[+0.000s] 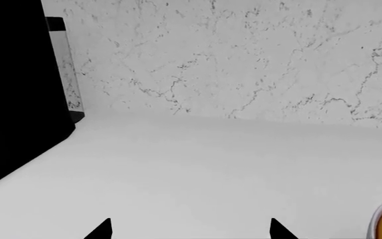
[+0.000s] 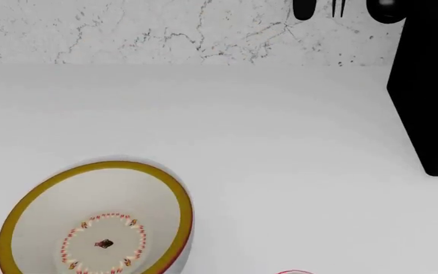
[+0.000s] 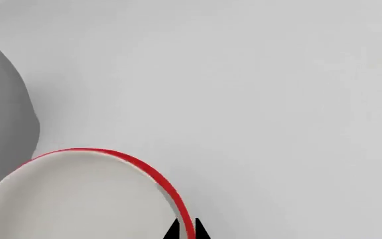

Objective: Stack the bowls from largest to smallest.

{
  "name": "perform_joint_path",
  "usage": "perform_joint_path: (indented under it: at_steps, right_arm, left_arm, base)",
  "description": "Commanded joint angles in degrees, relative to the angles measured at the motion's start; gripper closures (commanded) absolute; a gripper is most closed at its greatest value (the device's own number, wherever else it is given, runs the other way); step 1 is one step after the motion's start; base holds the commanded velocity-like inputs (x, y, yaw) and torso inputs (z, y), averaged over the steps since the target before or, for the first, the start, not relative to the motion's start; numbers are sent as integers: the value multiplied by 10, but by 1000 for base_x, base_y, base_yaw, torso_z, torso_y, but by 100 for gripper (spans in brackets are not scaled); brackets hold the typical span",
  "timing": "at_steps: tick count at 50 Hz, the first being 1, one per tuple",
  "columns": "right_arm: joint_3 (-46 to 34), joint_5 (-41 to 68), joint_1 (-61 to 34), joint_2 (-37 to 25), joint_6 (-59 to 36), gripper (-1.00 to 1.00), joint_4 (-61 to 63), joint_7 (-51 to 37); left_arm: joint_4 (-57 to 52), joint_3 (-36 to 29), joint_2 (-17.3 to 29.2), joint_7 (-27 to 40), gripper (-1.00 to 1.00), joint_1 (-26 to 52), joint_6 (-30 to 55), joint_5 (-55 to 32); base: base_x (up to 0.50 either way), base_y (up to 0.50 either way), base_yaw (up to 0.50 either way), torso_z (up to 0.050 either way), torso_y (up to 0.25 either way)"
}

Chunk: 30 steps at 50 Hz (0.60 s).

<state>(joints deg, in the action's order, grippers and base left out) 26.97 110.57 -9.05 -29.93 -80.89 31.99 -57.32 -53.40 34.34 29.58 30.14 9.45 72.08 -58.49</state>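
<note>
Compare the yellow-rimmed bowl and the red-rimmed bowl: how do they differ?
The yellow-rimmed bowl has a mustard rim and a red-dotted ring inside; the red-rimmed bowl is plain white inside. The right tool straddles the red-rimmed bowl's rim, whereas no tool touches the yellow-rimmed bowl. Both sit upright on the white counter.

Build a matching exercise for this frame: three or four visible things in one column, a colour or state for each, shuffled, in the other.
Things:
1. medium bowl
2. small bowl
3. left gripper
4. backsplash

Colour or state:
A. white with dark veins
B. fingers apart, nothing between them
C. mustard-yellow rim, red-dotted ring inside
D. red rim, white inside, right gripper fingers either side of its rim

Pairs: 1-C, 2-D, 3-B, 4-A
</note>
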Motion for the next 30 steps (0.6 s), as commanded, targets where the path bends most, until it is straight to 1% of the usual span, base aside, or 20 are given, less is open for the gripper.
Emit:
perform_joint_path:
  at_steps: [1,6,10,16,19,22,25,30]
  right_arm:
    - [-26,41,-34,-17,61,100,6,-41]
    - [-72,126,-98,-59,127,100,18,-108]
    - [-107,173,-149,-74,176,100,33,-148]
    - [-179,225,-269,-100,226,100,28,-193]
    - [-236,251,-348,-104,250,100,17,-224]
    - [-308,274,-457,-93,267,100,-15,-254]
    - [-374,292,-556,-62,275,100,-58,-271]
    - [-439,303,-658,-7,294,100,-121,-283]
  left_arm:
    - [-4,1,-8,-16,-100,-6,-4,14]
    - [-2,1,-6,-13,-100,-6,-5,11]
    - [-1,7,-4,-13,-100,-9,-8,7]
    - [2,9,-3,-12,-100,-10,-12,3]
    - [1,12,-2,-10,-100,-10,-12,-1]
    - [-1,13,1,-10,-100,-12,-15,-1]
    - [-2,18,3,-8,-100,-13,-15,-6]
    - [1,28,3,-4,-100,-13,-20,-7]
  base:
    - [0,0,0,0,0]
    - [0,0,0,0,0]
    - [0,0,0,0,0]
    - [0,0,0,0,0]
    - [0,0,0,0,0]
    - [0,0,1,0,0]
    - [0,0,0,0,0]
    - [0,0,0,0,0]
